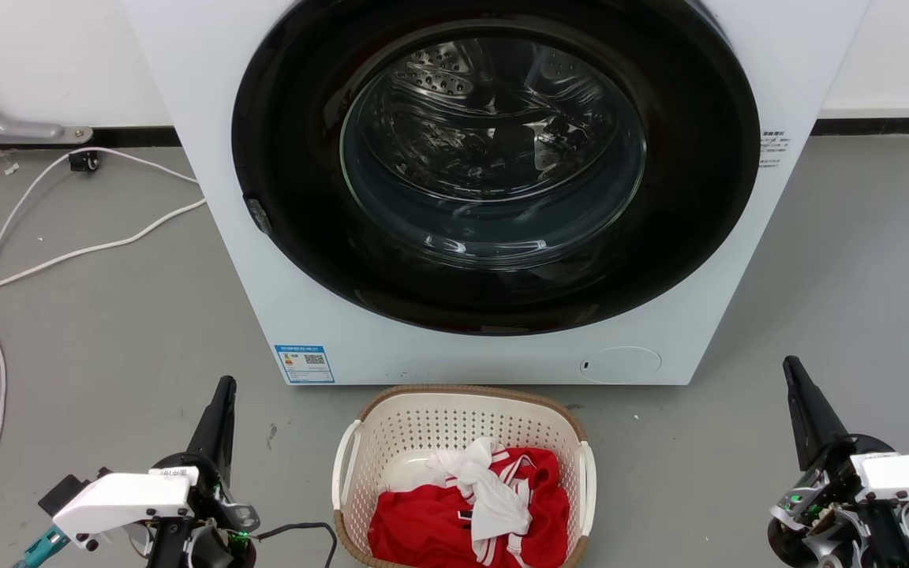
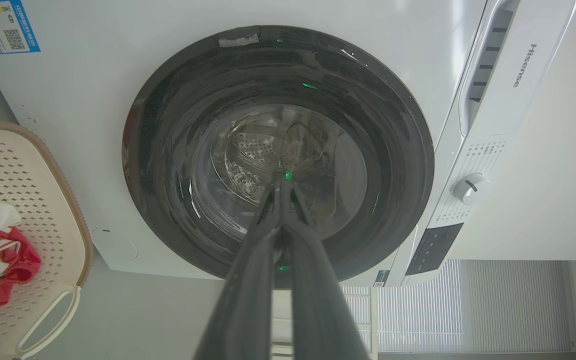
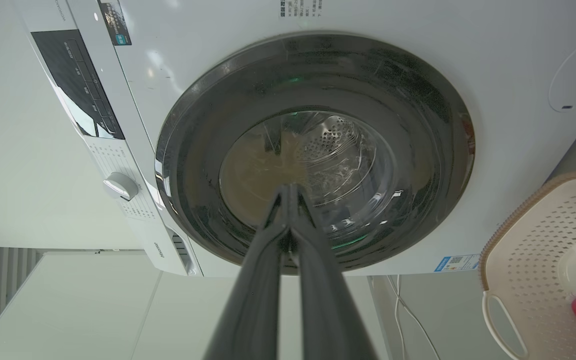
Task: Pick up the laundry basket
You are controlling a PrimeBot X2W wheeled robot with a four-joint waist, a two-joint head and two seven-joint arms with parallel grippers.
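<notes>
The laundry basket (image 1: 423,422) stands on the floor at the bottom centre of the head view, just in front of the washing machine. It is cream perforated plastic with a brown rim and white side handles, and holds red and white clothes (image 1: 474,513). My left gripper (image 1: 223,388) is shut, well left of the basket, touching nothing. My right gripper (image 1: 791,367) is shut, well right of it. In the left wrist view the basket (image 2: 38,200) lies at the left edge beside the shut gripper (image 2: 282,184). In the right wrist view the basket (image 3: 528,260) sits at the right edge, apart from the shut gripper (image 3: 288,189).
The white washing machine (image 1: 218,197) with its closed dark round door (image 1: 494,166) fills the space right behind the basket. White cables (image 1: 60,256) trail across the grey floor at the left. Bare floor lies on both sides of the basket.
</notes>
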